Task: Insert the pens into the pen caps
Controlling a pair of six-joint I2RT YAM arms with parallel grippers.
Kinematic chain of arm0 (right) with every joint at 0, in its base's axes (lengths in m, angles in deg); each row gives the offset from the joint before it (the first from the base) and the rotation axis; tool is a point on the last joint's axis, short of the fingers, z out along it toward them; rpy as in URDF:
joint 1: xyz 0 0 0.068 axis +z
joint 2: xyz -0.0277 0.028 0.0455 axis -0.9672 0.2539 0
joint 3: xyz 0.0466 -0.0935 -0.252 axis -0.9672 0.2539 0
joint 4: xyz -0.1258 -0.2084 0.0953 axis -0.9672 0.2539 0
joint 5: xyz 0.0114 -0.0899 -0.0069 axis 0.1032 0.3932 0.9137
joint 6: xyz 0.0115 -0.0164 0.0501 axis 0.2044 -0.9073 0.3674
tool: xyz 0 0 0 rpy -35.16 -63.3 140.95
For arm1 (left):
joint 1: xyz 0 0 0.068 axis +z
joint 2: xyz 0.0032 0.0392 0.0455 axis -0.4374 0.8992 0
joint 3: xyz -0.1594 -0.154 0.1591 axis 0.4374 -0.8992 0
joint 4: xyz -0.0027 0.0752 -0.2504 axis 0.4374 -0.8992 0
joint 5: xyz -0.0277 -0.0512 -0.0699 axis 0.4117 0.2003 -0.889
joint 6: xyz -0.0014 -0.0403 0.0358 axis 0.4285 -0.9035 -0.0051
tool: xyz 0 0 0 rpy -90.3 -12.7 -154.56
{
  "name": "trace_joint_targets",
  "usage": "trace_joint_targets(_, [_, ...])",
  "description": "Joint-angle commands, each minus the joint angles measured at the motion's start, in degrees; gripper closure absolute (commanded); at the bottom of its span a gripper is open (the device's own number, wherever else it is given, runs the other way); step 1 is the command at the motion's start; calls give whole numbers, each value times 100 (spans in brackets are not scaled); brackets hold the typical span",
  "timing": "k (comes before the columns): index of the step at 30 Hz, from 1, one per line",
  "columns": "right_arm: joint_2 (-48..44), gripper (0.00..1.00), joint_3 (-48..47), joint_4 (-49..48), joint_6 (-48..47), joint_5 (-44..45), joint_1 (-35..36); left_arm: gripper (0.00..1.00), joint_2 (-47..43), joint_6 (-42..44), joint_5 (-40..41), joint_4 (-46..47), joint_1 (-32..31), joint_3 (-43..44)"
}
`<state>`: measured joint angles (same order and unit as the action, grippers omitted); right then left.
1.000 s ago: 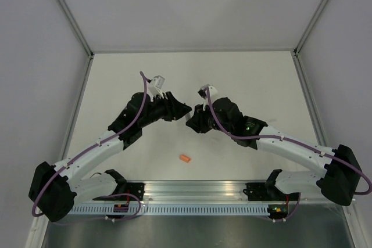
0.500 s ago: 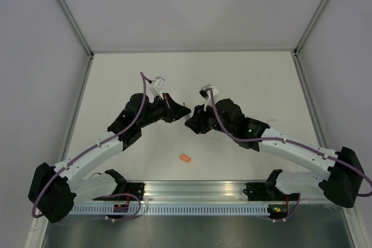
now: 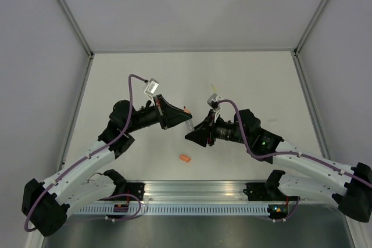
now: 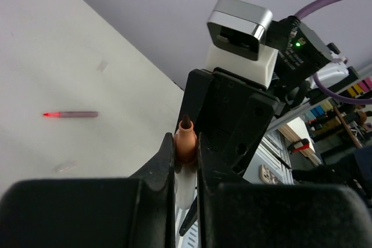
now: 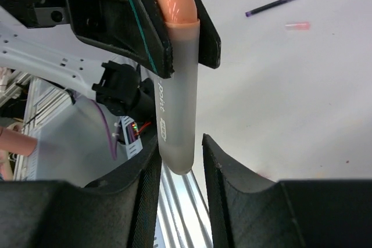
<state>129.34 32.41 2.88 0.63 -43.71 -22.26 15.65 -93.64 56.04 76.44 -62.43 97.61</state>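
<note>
**Holding one pen in the air, no cap on it yet**

My left claw (image 4: 186, 139) is closed on the whitish pen (image 5: 177, 103) at its orange front part and holds it in the air between my two arms. My right claw (image 5: 181, 144) stands narrow around the back end of the same pen. I cannot tell whether its fingers really press the pen. The tip is bare.

I judge this step to be a re-grip, to pass or straighten the pen before capping.

For the next move, I think one claw must hold the pen firmly with the tip free. The other claw must fetch the orange cap (image 3: 185, 158), which lies on the table (image 3: 250, 74) between the claws and my bases. The cap is tiny, so its open end must line up with the tip before any push.

Pens:
- Three are sure: the held one, a dark pen (image 5: 273, 5) and a red-tipped pen lying on the table.
- A pale yellow sliver (image 3: 214, 87) beyond my right wrist may be a pen too, but it is too small to be sure.

Caps:
- There are more than two: the orange cap, a pink cap (image 5: 297, 25) near the dark pen, and small clear cap-like pieces near the red-tipped pen.
</note>
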Motion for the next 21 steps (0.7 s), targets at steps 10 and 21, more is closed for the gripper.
trace_joint_targets(10, [-208,80,167,-1023,337,-738,14,98,-156,-396,-851,849,-25,-93])
trace_joint_targets(21, [-112,100,141,-1471,556,-580,14,49,-68,-448,-1098,1385,-16,-295])
